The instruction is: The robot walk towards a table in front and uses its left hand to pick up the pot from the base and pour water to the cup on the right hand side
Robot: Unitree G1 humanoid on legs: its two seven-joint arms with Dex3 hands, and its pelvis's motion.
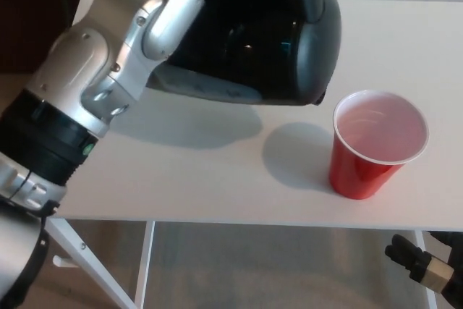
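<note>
The black pot (pixel 253 41) hangs above the white table (pixel 217 179) at the top middle, its spout (pixel 318 98) pointing down-right. My left arm (pixel 108 70) rises from the bottom left to the pot. The left hand holding it is mostly cut off by the picture's top edge. The red cup (pixel 376 142) stands upright on the table, right of the pot and a little below the spout, apart from it. Its inside looks pale; I cannot tell whether it holds water. Only a bit of my right hand (pixel 427 273) shows below the table's front edge at the bottom right.
The pot's shadow (pixel 188 117) falls on the table left of the cup. The table's front edge (pixel 253 221) crosses the lower picture, with a white frame leg (pixel 145 265) and grey floor (pixel 282 265) beneath it. No base shows in this view.
</note>
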